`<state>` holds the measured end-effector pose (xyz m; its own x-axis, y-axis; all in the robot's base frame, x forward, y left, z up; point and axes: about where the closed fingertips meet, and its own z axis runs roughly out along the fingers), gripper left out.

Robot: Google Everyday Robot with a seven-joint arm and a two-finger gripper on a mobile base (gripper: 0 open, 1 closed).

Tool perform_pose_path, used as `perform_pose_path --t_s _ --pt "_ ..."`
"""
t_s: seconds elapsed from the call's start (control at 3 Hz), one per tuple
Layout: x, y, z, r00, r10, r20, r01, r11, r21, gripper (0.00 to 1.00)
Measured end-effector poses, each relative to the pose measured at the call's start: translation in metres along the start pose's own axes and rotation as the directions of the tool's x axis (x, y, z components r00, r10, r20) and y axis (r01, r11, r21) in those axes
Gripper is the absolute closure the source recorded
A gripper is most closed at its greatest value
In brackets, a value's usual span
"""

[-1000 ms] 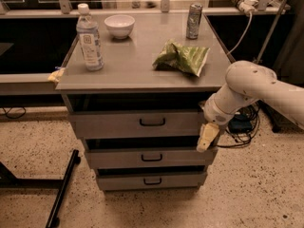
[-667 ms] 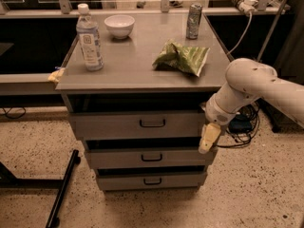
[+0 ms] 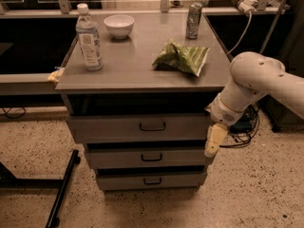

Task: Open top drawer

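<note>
The top drawer is the widest of three grey drawers under the cabinet top, with a small dark loop handle at its centre. Its front stands a little farther out than the two shorter drawers below, and a dark gap shows above it. My gripper hangs pointing down at the drawer front's right end, well right of the handle, on the white arm that comes in from the right. It holds nothing that I can see.
On the cabinet top stand a water bottle, a white bowl, a can and a green chip bag. Middle drawer and bottom drawer sit below. Cables lie on the floor at right; a black bar at left.
My gripper has shifted slightly to the right beside the drawer's right end. The top drawer has slid out a little; the lower drawers and the things on top have not moved.
</note>
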<state>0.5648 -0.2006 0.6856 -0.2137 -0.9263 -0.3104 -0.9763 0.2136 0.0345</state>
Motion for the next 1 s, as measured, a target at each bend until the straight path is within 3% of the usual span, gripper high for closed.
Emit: perform_pose_path --t_s 0.67,1.0 --pt "0.009 0.032 -0.009 0.999 0.04 0.008 -0.039 0.9957 -0.084 0.0" --pt "0.012 0.037 -0.011 0.999 0.049 0.014 -0.047 0.9934 -0.105 0.0"
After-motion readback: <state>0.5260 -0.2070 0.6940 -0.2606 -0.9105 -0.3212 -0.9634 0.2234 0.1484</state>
